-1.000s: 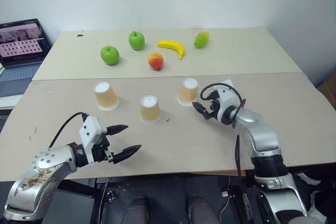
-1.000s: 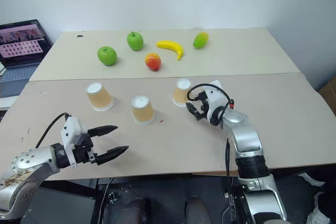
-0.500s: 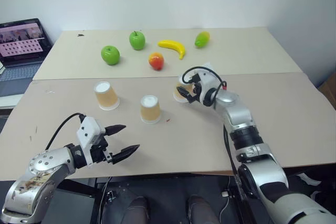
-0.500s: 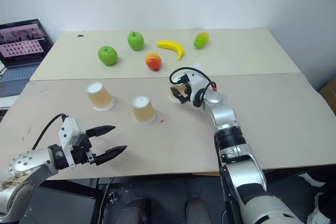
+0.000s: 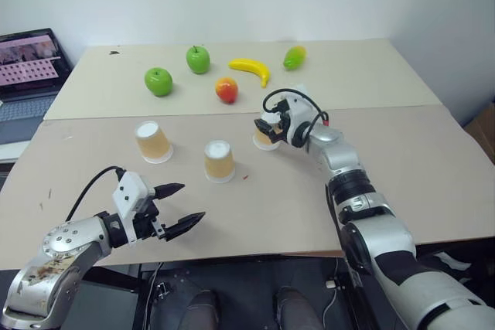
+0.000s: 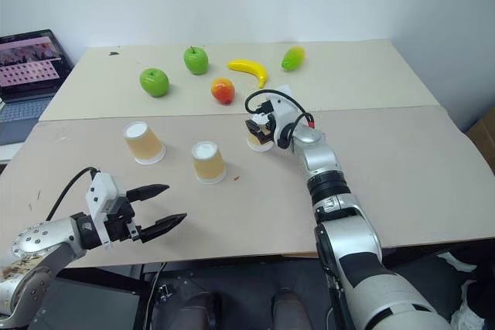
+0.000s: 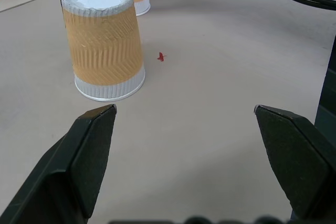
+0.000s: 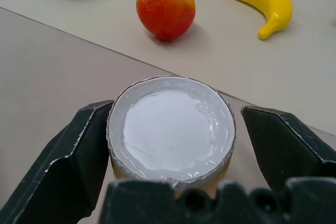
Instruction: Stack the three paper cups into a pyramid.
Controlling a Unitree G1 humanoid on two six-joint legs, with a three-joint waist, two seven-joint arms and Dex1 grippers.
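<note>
Three paper cups stand upside down in a row on the near table: the left cup (image 5: 152,142), the middle cup (image 5: 219,161) and the right cup (image 5: 263,137). My right gripper (image 5: 267,124) reaches level over the right cup (image 8: 170,129), open, one finger on each side of its top. One finger (image 8: 79,150) lies against the cup's side, while the other finger (image 8: 286,145) stands a little apart. My left gripper (image 5: 192,201) hovers open and empty near the front edge, pointing toward the middle cup (image 7: 105,40).
On the rear table lie two green apples (image 5: 158,81) (image 5: 197,59), a red-orange fruit (image 5: 226,90), a banana (image 5: 249,69) and a mango (image 5: 295,57). A laptop (image 5: 27,63) sits at far left. A small red speck (image 5: 246,177) marks the table near the middle cup.
My right gripper has moved forward and to the left, from beside the right cup to astride its top. The left arm has stayed where it was.
</note>
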